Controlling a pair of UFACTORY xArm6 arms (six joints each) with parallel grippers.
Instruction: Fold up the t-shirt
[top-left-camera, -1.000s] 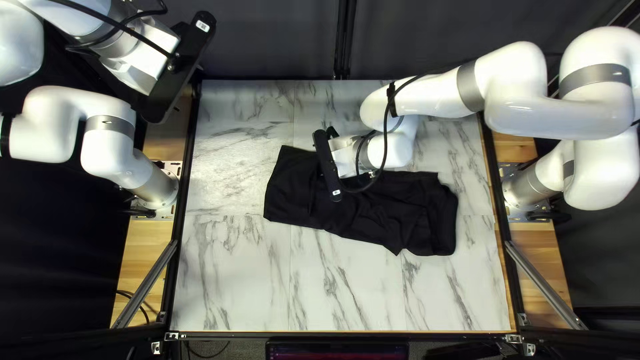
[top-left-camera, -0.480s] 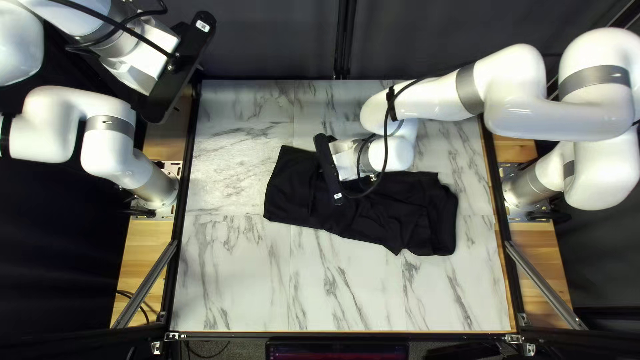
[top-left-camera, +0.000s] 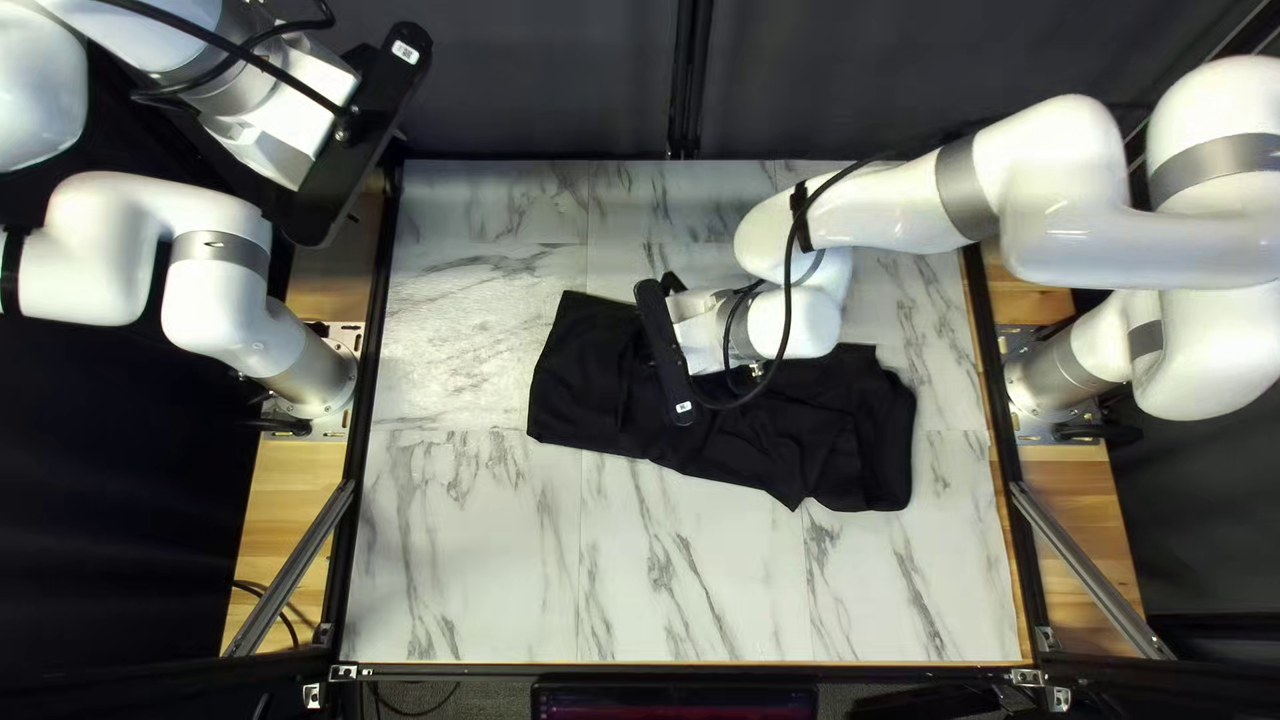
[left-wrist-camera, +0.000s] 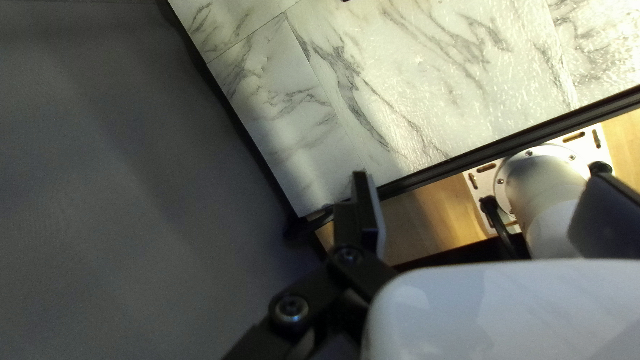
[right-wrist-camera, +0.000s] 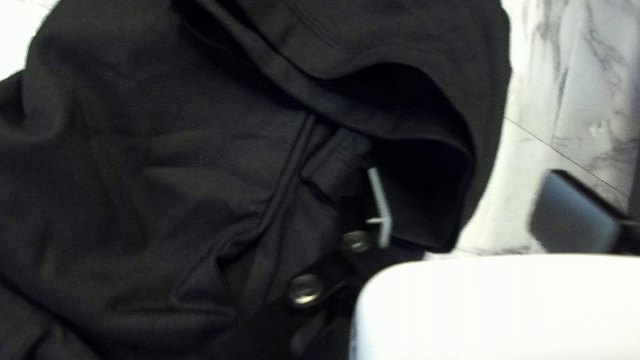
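The black t-shirt (top-left-camera: pixel 800 434) lies as a long, rumpled, folded strip across the middle of the table. Above its back edge hangs my right gripper (top-left-camera: pixel 700 331), hiding some of the cloth and its own fingertips. In the right wrist view, my right gripper (right-wrist-camera: pixel 463 183) is open, one finger over the shirt (right-wrist-camera: pixel 153 153) by a dark opening between layers, the other beyond the cloth's edge over marble. My left gripper (top-left-camera: pixel 350 150) is raised at the far left corner, away from the shirt. In the left wrist view, that left gripper (left-wrist-camera: pixel 483 183) stands open with no cloth between its fingers.
The marble-patterned table (top-left-camera: pixel 467 560) shows bare surface around the shirt, edged by a dark frame (top-left-camera: pixel 358 454). A diagonal metal strut (top-left-camera: pixel 290 567) stands at each side. A dark curtain (top-left-camera: pixel 534 80) hangs behind the far edge.
My right gripper has moved slightly right and toward the table's near edge, with its arm shifting right. My left arm and the shirt show no visible movement.
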